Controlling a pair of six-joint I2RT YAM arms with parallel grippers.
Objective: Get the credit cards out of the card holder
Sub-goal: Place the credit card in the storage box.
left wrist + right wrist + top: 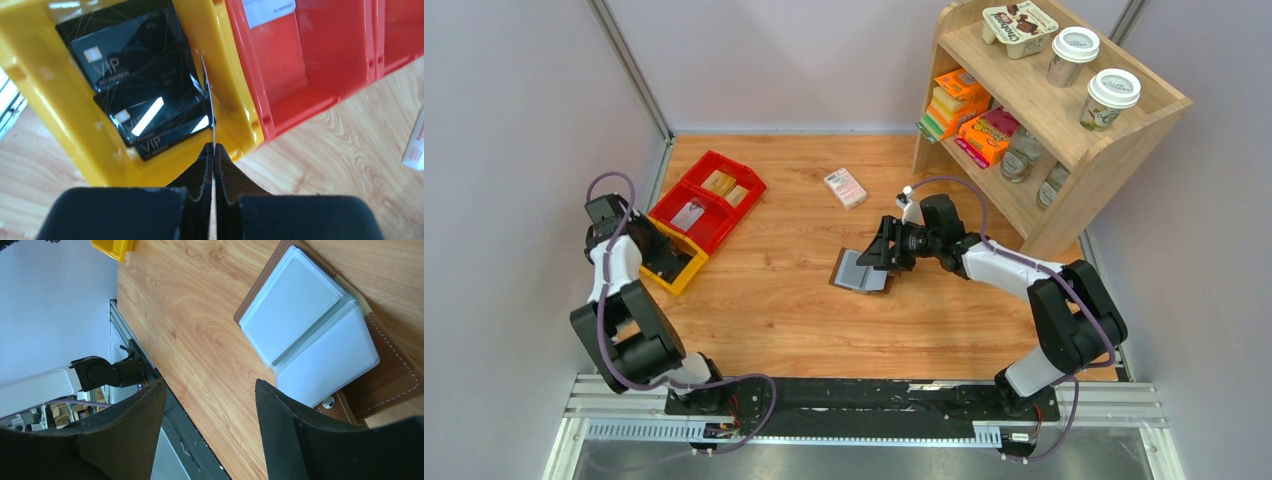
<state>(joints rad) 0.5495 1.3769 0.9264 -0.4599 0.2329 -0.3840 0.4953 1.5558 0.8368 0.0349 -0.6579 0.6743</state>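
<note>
Wood tabletop [774, 310] bears the open holder [310, 335] just beside the right gripper [210, 385], jaws apart; the left gripper [213, 147], clamped on a card [208, 100] edge-on over the yellow bin [45, 100], should dip lower before letting go.

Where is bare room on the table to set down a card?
Bare wood lies between the yellow bin and the card holder, and along the near edge below both. It is crowded around the card holder, where the right gripper hovers.
</note>
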